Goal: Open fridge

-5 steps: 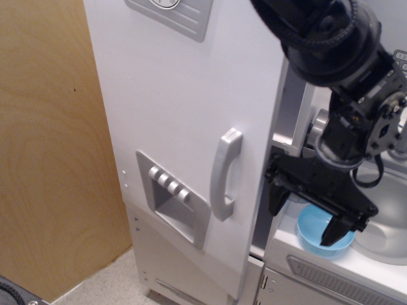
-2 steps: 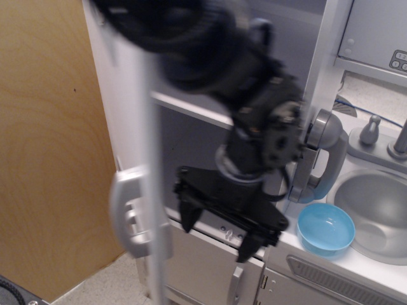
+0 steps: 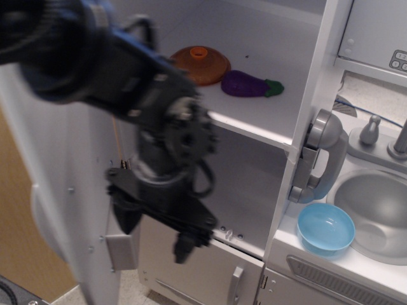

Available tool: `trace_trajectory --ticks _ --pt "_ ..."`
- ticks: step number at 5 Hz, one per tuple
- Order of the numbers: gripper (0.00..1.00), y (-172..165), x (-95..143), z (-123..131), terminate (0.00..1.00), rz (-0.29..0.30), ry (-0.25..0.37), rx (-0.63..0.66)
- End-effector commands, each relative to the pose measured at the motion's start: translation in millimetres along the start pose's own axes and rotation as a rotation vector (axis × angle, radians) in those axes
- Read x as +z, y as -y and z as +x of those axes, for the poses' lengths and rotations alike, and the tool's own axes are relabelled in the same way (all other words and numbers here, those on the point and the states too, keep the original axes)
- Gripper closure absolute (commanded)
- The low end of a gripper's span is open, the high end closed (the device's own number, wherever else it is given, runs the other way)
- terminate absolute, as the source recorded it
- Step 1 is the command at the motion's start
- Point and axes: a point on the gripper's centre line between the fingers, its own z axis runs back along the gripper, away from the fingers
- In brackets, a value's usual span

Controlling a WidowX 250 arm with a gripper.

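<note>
The fridge (image 3: 254, 171) is a tall white cabinet and it stands wide open. Its big door (image 3: 63, 184) is swung out to the left, with the inner face toward the camera. The handle shows past the door's left edge, and the dispenser panel is hidden on the far side. On the fridge shelf lie an orange lid (image 3: 200, 63) and a purple toy eggplant (image 3: 245, 84). My black gripper (image 3: 152, 241) hangs in front of the open compartment, close beside the door's inner face. Its jaws are apart and hold nothing. The arm is blurred.
A small lower white door with a short handle (image 3: 235, 286) sits below the fridge. To the right are a grey toy phone (image 3: 315, 159), a blue bowl (image 3: 326, 229), a grey sink (image 3: 381, 213) with a faucet (image 3: 400, 140), and the microwave (image 3: 375, 32).
The fridge door has swung from nearly shut to wide open toward the left. My arm and gripper moved left across the opening with it, and the shelf contents came into view.
</note>
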Motion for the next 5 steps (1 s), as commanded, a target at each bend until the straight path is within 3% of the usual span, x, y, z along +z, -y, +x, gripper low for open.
trace_trajectory --ticks 1,2,4,5 --pt "0.0 -44 10 -6 0.0 -0.022 0.093 0.014" --pt "0.0 -61 13 -9 0.0 -0.038 0.089 0.017" --pt "0.0 -64 11 -8 0.0 -0.018 0.1 0.044" --pt "0.0 -64 11 -8 1.0 -0.018 0.1 0.044"
